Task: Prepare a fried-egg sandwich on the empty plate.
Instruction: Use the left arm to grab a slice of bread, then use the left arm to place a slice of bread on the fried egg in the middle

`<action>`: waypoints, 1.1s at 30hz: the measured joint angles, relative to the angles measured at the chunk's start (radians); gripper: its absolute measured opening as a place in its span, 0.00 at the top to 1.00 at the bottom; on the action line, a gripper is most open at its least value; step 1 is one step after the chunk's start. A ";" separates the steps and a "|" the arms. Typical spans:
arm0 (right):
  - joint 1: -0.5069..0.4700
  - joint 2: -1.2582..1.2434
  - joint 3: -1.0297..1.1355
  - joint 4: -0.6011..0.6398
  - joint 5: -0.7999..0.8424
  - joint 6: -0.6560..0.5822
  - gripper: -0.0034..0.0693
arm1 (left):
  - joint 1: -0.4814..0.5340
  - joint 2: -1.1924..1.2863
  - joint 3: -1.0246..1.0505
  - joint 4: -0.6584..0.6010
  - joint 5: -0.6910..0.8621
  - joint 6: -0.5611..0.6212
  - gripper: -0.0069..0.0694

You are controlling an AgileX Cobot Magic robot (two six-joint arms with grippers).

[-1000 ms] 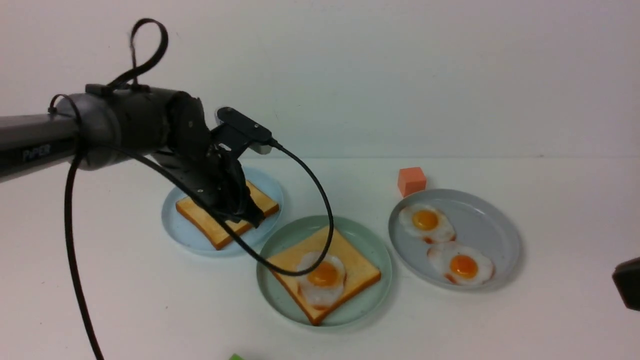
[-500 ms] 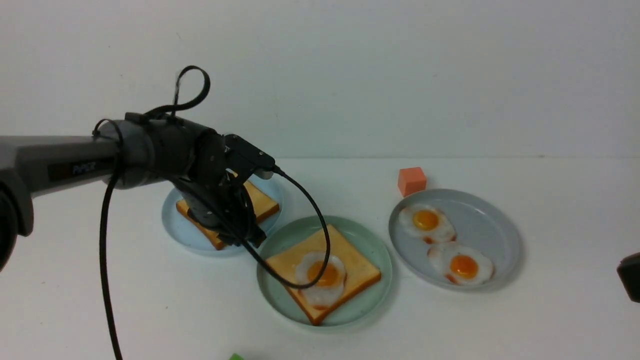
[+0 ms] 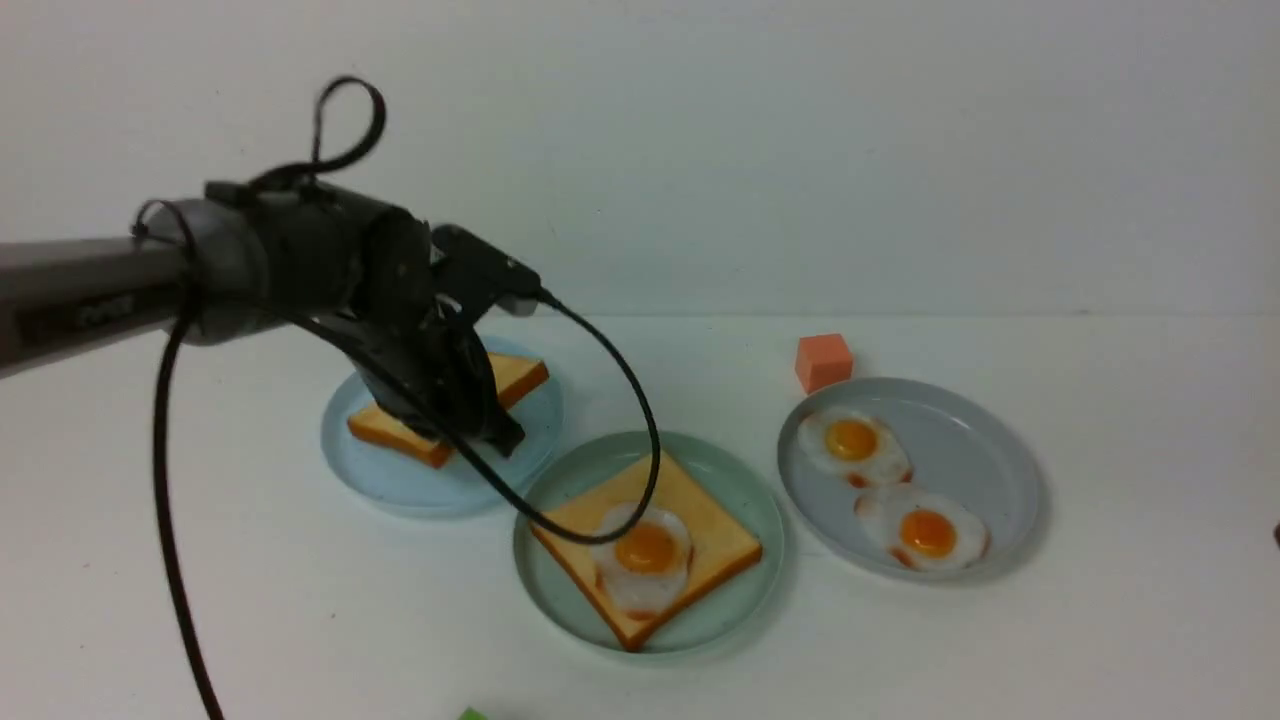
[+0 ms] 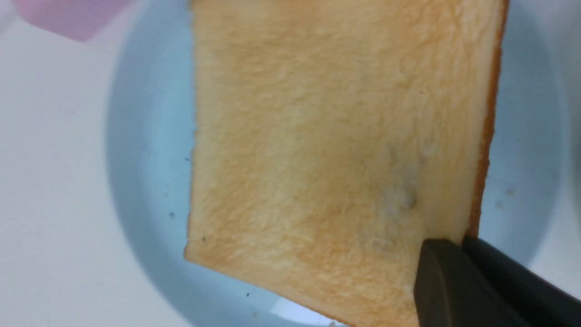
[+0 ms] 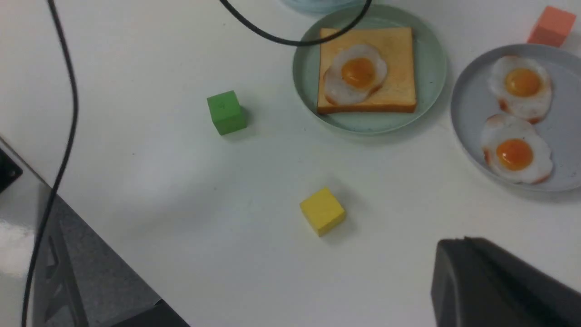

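Left gripper (image 3: 487,428): jaws clamped near one corner of a bread slice (image 4: 336,150), which is square, matt and finely pored, golden with a darker crust. It hangs tilted over the smooth light blue plate (image 3: 400,487). The mint-green plate (image 3: 745,480), round and shallow-rimmed, sits just beside. It carries the second bread slice (image 3: 715,535) with the glossy white fried egg (image 3: 645,560) on top. Bare white table (image 3: 300,600) lies open in front. The grey plate (image 3: 990,470) stands apart on the right.

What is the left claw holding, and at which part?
The left claw holds the toast slice by one corner, next to its crust edge, over the light blue plate.
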State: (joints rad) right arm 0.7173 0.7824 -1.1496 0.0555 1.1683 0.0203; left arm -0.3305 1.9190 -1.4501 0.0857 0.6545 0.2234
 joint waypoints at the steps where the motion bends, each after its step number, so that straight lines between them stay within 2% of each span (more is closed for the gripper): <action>1: 0.000 -0.008 0.000 -0.011 0.001 0.000 0.92 | -0.004 -0.041 0.000 -0.017 0.010 -0.002 0.93; 5: 0.000 -0.038 0.000 -0.044 0.010 0.001 0.92 | -0.041 -0.164 0.031 -0.048 0.019 -0.003 0.93; 11: 0.000 -0.125 0.000 -0.114 0.059 0.037 0.91 | -0.296 -0.255 0.223 -0.021 -0.038 -0.002 0.93; 15: 0.000 -0.160 0.000 -0.142 0.093 0.074 0.91 | -0.385 -0.201 0.241 0.014 -0.057 -0.019 0.93; 23: 0.000 -0.179 0.000 -0.141 0.103 0.103 0.91 | -0.419 -0.130 0.242 0.108 -0.079 -0.108 0.93; 33: 0.000 -0.184 0.000 -0.122 0.103 0.105 0.91 | -0.419 -0.093 0.242 0.120 -0.079 -0.118 0.93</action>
State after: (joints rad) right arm 0.7173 0.5986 -1.1496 -0.0668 1.2718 0.1251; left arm -0.7494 1.8259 -1.2079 0.2057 0.5754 0.1058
